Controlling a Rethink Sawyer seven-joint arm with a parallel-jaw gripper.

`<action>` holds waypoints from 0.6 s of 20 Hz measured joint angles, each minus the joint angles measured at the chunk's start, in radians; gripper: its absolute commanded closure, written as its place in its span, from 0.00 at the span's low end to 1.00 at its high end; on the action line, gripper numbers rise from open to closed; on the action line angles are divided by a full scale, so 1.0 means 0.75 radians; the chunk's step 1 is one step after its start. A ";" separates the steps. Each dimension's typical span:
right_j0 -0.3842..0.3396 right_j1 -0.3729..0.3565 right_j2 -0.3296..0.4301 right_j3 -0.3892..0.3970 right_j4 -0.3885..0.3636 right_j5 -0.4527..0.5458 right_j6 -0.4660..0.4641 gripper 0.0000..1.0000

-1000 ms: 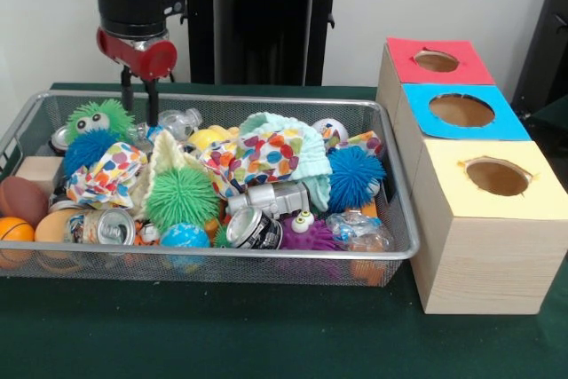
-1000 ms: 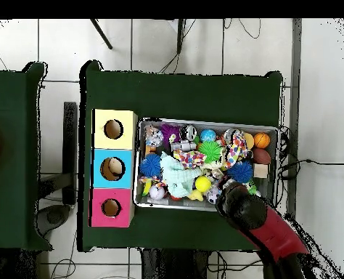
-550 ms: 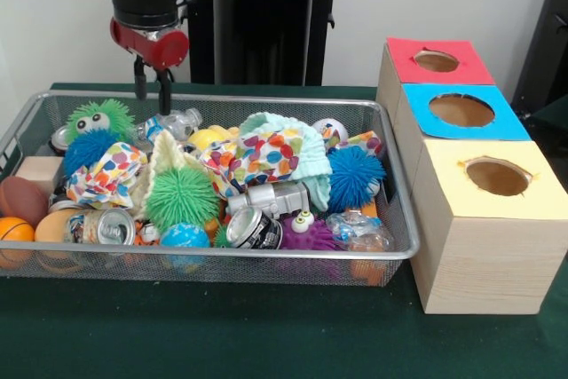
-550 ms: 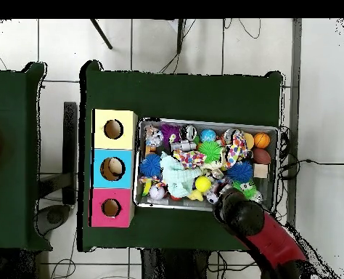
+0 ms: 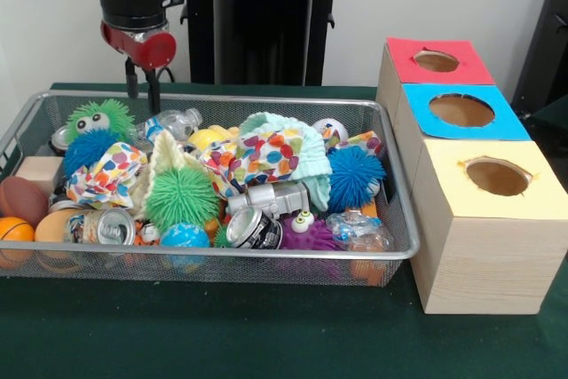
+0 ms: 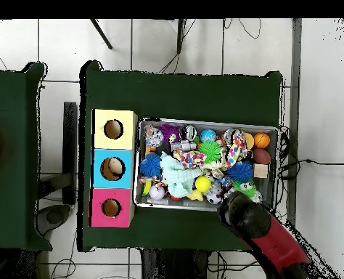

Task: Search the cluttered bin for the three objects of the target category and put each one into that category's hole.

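Wire mesh bin (image 5: pixel 390 250) is packed and nothing has left it yet, and I've got the gripper (image 5: pixel 142 86) hanging just above the back rim on the side away from the boxes, fingers almost fully open and holding nothing. What's just changed: half a second ago it sat slightly nearer the clear plastic bottle (image 5: pixel 173 122), and now I see it has slid back toward the bin's end and lifted a touch, roughly where it was a second ago, so I read this as hovering and re-aiming, not a committed descent. Overhead agrees, the arm (image 6: pixel 265 236) has drawn back from the corner of the bin by the green fuzzy toy with eyes (image 5: pixel 98 119). Clutter itself hasn't moved across the frames: same blue spiky ball (image 5: pixel 355 175), same green spiky ball (image 5: pixel 182 197), same two cans (image 5: pixel 257 228) up front. I can't tell the target category from here, so the three things I'm after are presumably among this pile, all in the bin. Red box (image 5: pixel 435 61), blue box (image 5: pixel 460 111) and yellow box (image 5: pixel 497 177) stand in a row beside the bin, holes open; zero of three delivered by my count, pick not yet begun
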 measured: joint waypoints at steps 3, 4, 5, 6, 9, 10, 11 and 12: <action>-0.017 0.037 0.000 -0.002 0.000 0.000 0.000 0.00; -0.020 0.047 0.000 -0.002 0.000 0.000 0.000 0.00; -0.022 0.058 0.000 -0.003 0.001 -0.001 0.000 0.00; -0.022 0.062 0.000 -0.003 0.001 -0.001 0.000 0.00; -0.022 0.092 0.002 -0.003 0.001 -0.001 0.000 0.00; -0.022 0.098 0.003 -0.004 0.001 -0.003 0.000 0.00; -0.022 0.105 0.004 -0.005 0.001 -0.005 0.000 0.00; -0.022 0.107 0.005 -0.006 0.001 -0.009 0.000 0.00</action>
